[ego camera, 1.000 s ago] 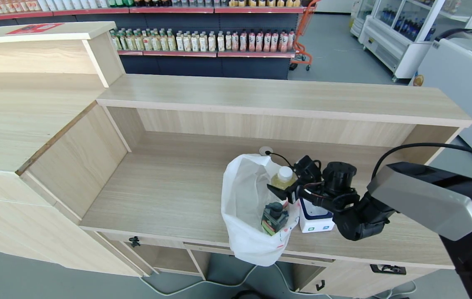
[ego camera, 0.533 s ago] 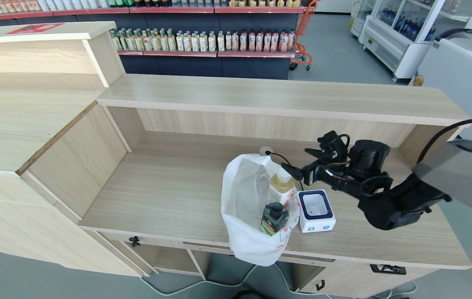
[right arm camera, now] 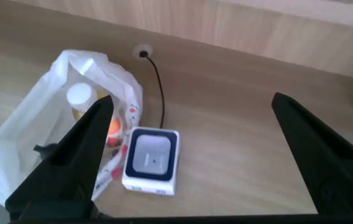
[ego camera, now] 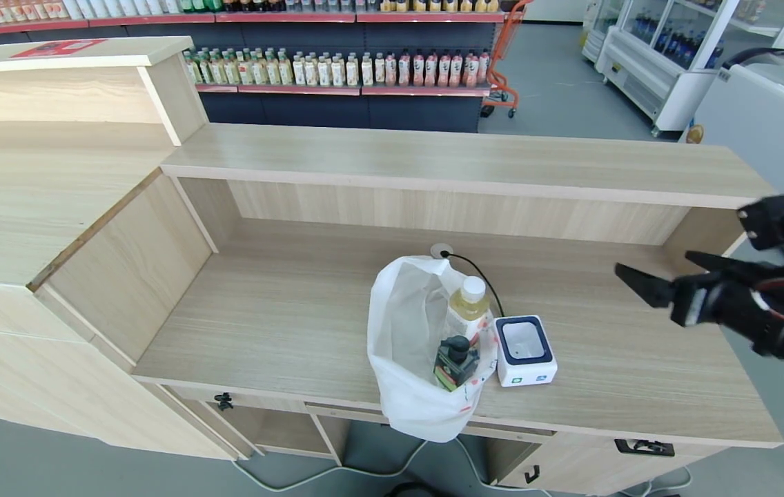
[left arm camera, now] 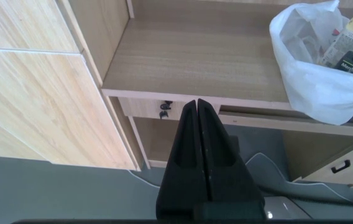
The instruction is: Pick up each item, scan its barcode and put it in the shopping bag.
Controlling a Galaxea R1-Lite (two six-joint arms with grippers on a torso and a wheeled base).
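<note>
gaping white shopping bag [ego camera: 399,345], bottles [ego camera: 468,308] inside

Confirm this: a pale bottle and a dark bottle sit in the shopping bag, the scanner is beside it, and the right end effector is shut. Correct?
Not quite: the right end effector is open, as the right wrist view shows. The rest holds: the pale bottle and the dark bottle sit in the shopping bag, the scanner beside it.
</note>
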